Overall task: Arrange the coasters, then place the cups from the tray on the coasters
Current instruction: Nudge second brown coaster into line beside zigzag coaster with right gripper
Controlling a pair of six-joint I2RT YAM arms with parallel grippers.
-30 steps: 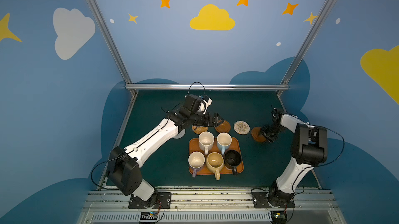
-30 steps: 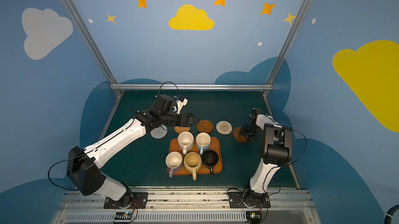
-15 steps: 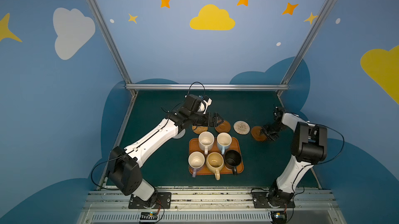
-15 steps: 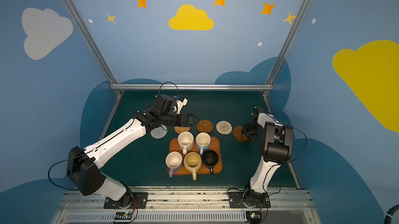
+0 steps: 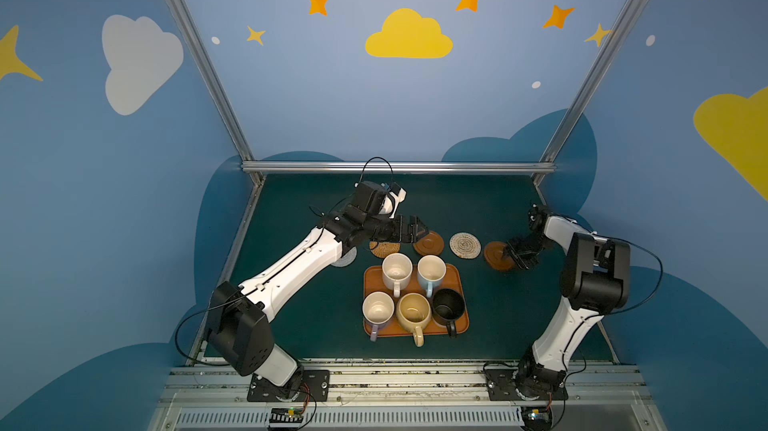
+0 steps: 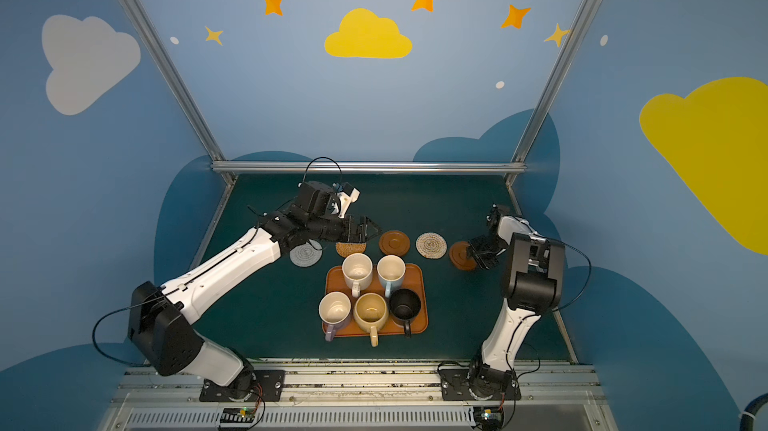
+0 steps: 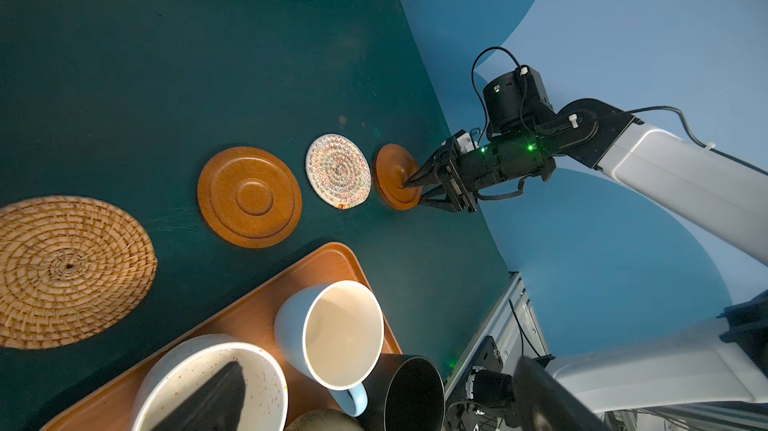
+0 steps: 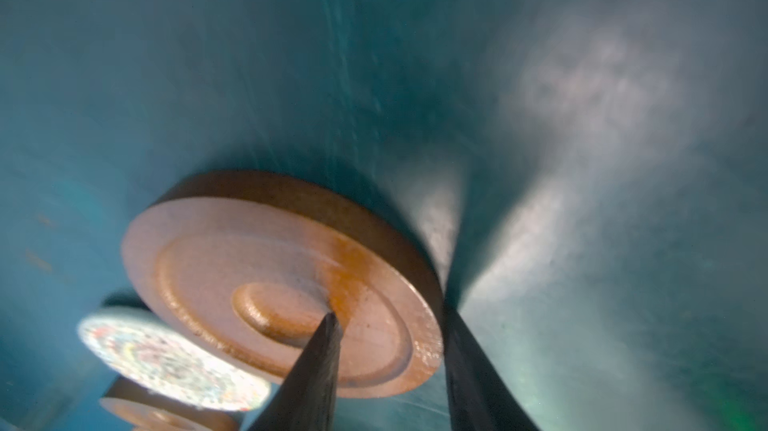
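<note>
All five cups [image 5: 397,271] sit on the tray [image 5: 460,280]; none is on a coaster. Just beyond the tray's far edge, four coasters [image 5: 465,245] lie in a row. The grey-white coaster [image 5: 348,259] lies off its far left corner, partly under my left arm [image 5: 299,262]. My right gripper [image 5: 514,256] straddles the rim of the rightmost wooden coaster [image 5: 495,256]; I cannot tell whether it pinches. My left gripper [image 5: 417,230] hangs spread wide and empty over the row
</note>
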